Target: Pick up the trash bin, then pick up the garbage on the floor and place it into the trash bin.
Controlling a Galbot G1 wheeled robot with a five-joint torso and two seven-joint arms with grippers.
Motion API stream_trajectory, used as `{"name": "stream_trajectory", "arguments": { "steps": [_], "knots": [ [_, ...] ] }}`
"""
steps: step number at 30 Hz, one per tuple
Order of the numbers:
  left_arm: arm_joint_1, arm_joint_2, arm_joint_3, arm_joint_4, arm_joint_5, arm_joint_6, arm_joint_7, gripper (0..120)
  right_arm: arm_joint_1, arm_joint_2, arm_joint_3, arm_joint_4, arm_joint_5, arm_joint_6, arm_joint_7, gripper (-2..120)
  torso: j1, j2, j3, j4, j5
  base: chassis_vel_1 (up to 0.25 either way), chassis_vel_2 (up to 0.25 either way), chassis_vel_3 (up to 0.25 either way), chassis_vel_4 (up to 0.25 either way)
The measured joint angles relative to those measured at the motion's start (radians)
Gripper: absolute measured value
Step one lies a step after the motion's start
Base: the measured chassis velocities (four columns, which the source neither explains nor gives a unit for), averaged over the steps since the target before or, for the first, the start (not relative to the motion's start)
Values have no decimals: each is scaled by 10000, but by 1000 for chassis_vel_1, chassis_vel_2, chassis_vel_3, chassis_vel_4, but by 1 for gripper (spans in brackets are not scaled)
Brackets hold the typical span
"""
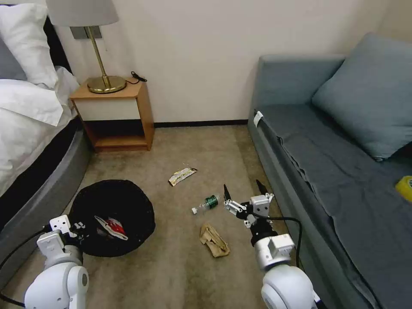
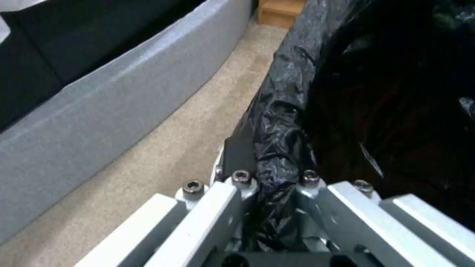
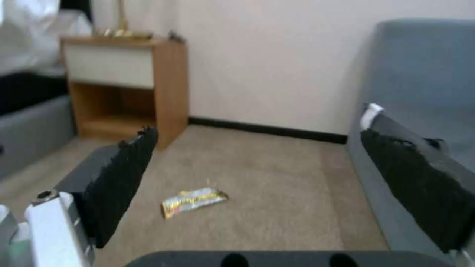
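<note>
Three scraps remain on the carpet, the bottle (image 1: 206, 203) lying just left of the spread right gripper (image 1: 243, 192), while the left gripper (image 1: 81, 226) pinches the bin (image 1: 112, 216) rim.

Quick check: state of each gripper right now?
Left gripper: shut on the trash bin rim.
Right gripper: open, holding nothing, above the floor near the bottle.

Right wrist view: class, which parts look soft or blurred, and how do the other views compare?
Right wrist view: the open right gripper and flat yellow-and-silver wrapper look soft. Left wrist view: the crinkled black bin bag shows faint glare. Head view: evenly lit, edges slightly bowed.
</note>
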Motion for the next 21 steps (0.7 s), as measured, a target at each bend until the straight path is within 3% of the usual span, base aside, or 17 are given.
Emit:
{"name": "stream_trajectory", "arguments": {
  "steps": [2,5,6,7,9,11,17,21],
  "knots": [
    [4,8,-16,6,-3,-1,-2,2,331,-226,-176,-218,112,-128,-15,100,0,1,-1,-1,0,0,0,0,0],
    [7,14,-37,15,-3,-6,-10,2,1974,-1327,-1190,-1153,1674,-1028,-118,100,0,1,-1,3,-1,0,0,0,0],
    [7,14,-37,15,-3,-6,-10,2,1974,-1327,-1190,-1153,1674,-1028,-118,100,0,1,-1,3,-1,0,0,0,0],
    [6,-4,-37,14,-2,-17,-8,2,2657,-1738,-1697,-1535,2680,-1681,-394,100,0,0,0,3,-2,0,0,0,0],
    [14,-48,-38,13,27,-47,-5,2,3415,-2054,-2316,-1989,3557,-2391,-784,100,1,0,0,1,-1,0,0,0,0],
    [41,-102,-32,9,97,-78,-2,2,4124,-2187,-2826,-2454,4339,-3299,-1238,100,1,0,0,1,-1,0,0,0,0],
    [88,-163,-64,-17,193,-107,0,2,5291,-2177,-3575,-3466,4842,-4230,-2347,100,1,0,0,1,-1,0,0,0,0],
    [161,-212,-144,-65,311,-122,2,2,6540,-1925,-4520,-4877,4936,-5175,-3552,100,1,0,0,2,-3,0,0,0,0]
  ]
}}
